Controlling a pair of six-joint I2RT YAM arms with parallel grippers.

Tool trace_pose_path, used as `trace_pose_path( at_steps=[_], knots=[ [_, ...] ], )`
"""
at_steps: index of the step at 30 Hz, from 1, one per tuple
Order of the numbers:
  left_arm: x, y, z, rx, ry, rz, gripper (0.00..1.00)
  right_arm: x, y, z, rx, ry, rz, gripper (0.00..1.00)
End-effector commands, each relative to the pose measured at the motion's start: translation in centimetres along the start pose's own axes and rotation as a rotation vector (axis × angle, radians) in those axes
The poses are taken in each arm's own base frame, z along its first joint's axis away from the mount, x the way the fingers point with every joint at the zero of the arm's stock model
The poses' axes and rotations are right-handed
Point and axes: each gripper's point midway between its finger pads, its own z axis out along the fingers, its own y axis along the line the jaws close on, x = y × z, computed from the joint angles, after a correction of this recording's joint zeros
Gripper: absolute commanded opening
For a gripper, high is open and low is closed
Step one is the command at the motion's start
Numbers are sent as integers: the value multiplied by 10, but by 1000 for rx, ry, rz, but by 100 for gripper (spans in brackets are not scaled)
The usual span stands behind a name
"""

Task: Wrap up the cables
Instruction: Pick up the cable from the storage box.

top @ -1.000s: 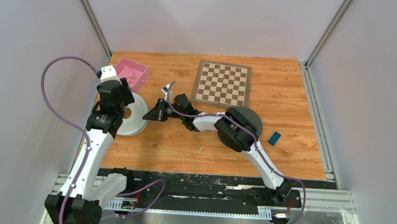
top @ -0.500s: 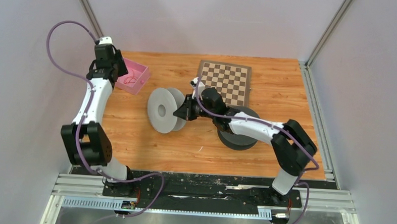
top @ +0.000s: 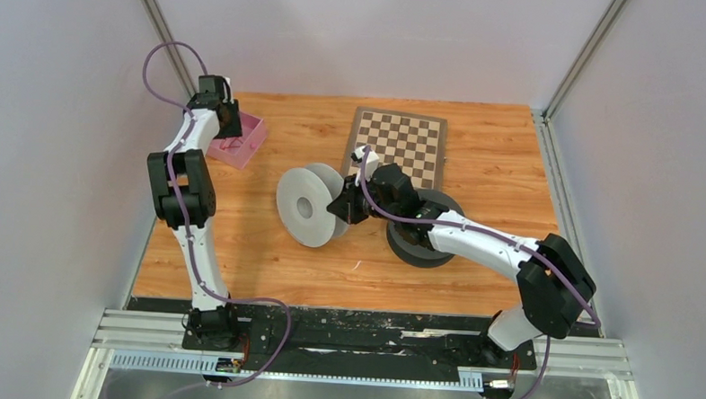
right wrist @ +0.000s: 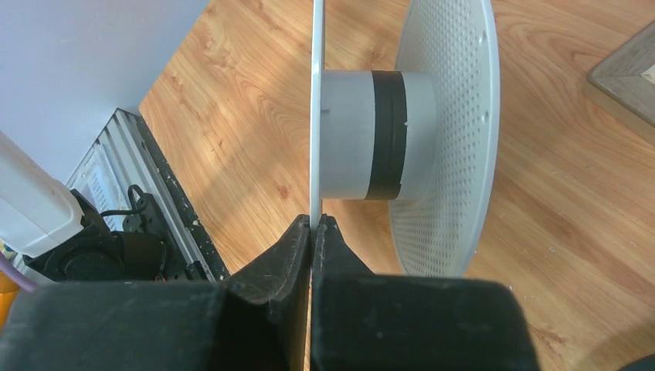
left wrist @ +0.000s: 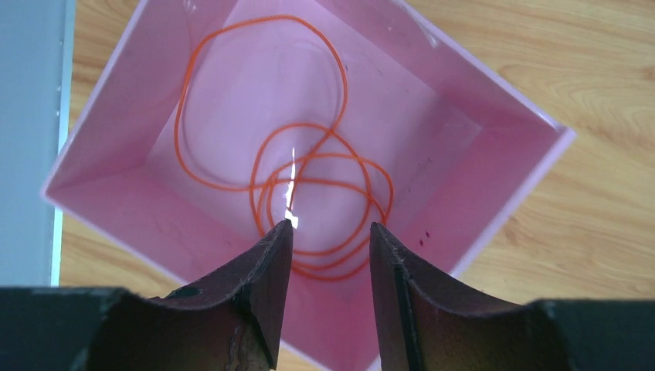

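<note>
The orange-red cable (left wrist: pixel 309 178) lies in loose loops inside a pink box (left wrist: pixel 494 147), which stands at the table's far left (top: pixel 247 145). A pale glint of light shows among the loops. My left gripper (left wrist: pixel 328 228) hangs open just above the loops, holding nothing; from above it is over the box (top: pixel 225 122). My right gripper (right wrist: pixel 317 220) is shut on the rim of one flange of a grey spool (right wrist: pixel 363 135). The spool is held tilted in the air over the table's middle (top: pixel 309 207), with the right gripper (top: pixel 340 206) at its right side.
A black and grey spool (top: pixel 420 234) lies flat under the right arm. A chessboard (top: pixel 401 143) lies at the back. The left wall and a metal rail run close beside the pink box.
The left arm came down lower at the far left and now hovers over the pink box. The right gripper took the grey spool by its rim and drew it toward the table's middle.
</note>
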Motion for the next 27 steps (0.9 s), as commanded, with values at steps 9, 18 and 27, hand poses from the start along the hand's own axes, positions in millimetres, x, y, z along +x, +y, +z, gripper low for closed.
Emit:
trace_pose_path(
  at_steps=[9,18,27],
  knots=[
    [23,9,39,18,114,2,51,-34,17,-13,-27,-91,-76,0],
    [33,9,53,23,172,4,29,-35,15,-10,-18,-93,-76,0],
    [-32,15,4,-6,-29,29,0,-35,12,-7,-7,-92,-79,0]
  ],
)
